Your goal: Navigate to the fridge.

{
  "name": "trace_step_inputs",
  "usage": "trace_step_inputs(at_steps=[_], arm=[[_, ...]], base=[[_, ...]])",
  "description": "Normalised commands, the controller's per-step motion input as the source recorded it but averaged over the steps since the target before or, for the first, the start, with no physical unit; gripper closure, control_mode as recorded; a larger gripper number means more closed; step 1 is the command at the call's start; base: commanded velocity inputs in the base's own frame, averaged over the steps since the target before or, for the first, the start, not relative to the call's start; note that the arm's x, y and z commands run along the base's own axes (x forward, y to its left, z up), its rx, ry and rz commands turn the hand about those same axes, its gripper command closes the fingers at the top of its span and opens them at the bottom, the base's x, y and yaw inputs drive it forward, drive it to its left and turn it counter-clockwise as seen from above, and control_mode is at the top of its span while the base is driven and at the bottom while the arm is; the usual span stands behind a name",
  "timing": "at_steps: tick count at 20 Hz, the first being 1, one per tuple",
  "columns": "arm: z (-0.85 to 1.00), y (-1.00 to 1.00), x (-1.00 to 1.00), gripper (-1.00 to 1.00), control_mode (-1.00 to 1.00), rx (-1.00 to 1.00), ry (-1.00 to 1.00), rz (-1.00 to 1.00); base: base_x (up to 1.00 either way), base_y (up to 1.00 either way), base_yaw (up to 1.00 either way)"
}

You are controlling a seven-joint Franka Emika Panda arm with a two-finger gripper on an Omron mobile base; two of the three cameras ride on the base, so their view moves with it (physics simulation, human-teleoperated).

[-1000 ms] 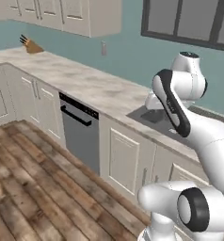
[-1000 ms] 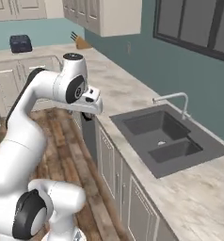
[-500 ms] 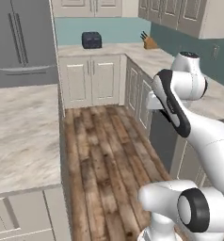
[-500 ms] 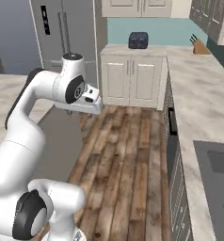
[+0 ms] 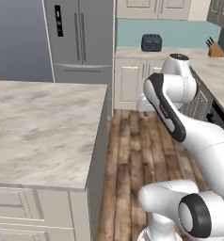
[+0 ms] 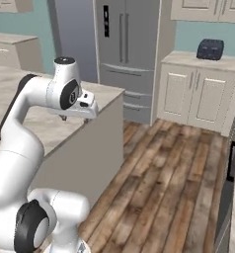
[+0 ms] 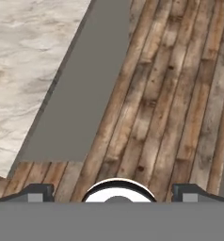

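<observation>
Nearest: the white arm folded up over its base, hand tucked at about counter height. The gripper [image 7: 113, 192] points down at the plank floor [image 7: 180, 94]; its two dark tips sit wide apart with nothing between them, so the hand is released.

Beside the arm, to its left: a marble-topped island [image 5: 38, 127] with a grey end panel [image 6: 90, 153]. The hand hangs just past the island's corner.

Beyond, wooden flooring runs toward the back wall.

Far end: the fridge [image 5: 78, 40] [image 6: 127, 44], tall and grey, doors closed, black display strip on the left door, drawers at the bottom. It stands ahead and left of the arm. Cream cabinets [image 6: 196, 94] adjoin its right side, with a dark toaster [image 5: 151, 42] [image 6: 210, 48] on the counter. A knife block [image 5: 216, 49] stands farther right.
</observation>
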Motion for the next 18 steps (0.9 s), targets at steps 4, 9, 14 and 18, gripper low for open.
trace_step_inputs(at_steps=[4,9,14,18], arm=[[0.0,0.0,0.0,-1.0,1.0,0.0,0.0,0.0],[0.0,0.0,0.0,-1.0,1.0,0.0,0.0,0.0],[0.0,0.0,0.0,-1.0,1.0,0.0,0.0,0.0],[0.0,0.0,0.0,-1.0,1.0,0.0,0.0,0.0]], base=[[1.0,-0.39,0.0],[1.0,-0.34,-0.03],[1.0,-0.32,-0.01],[1.0,-0.36,0.0]])
